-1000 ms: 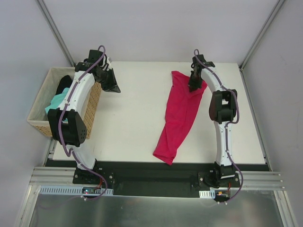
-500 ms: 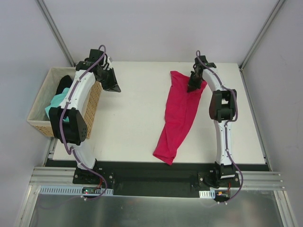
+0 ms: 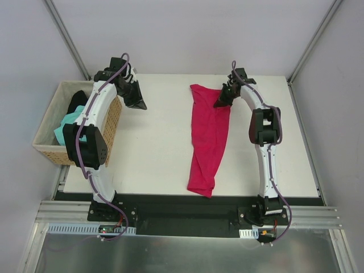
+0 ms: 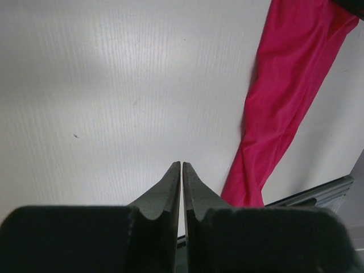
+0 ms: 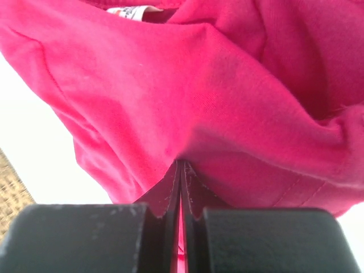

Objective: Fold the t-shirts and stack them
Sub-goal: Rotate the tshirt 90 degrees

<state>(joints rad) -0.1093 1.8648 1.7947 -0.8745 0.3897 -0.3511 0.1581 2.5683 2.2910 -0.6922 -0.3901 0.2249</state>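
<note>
A crimson t-shirt lies in a long bunched strip down the middle of the table, from the back to near the front edge. My right gripper is shut and pressed on its upper end; in the right wrist view the closed, empty fingers press on the red cloth. My left gripper hovers over bare table at the back left, shut and holding nothing. The red shirt shows at the right of that view. A mint-green t-shirt and a black t-shirt lie in the basket.
A tan wicker basket stands at the table's left edge, beside the left arm. The white table ends in a black rail at the front. Grey walls and metal posts close in the back and sides.
My right gripper has pulled the top of the crimson shirt to the left and slightly back, straightening the strip. The left gripper has barely moved.
</note>
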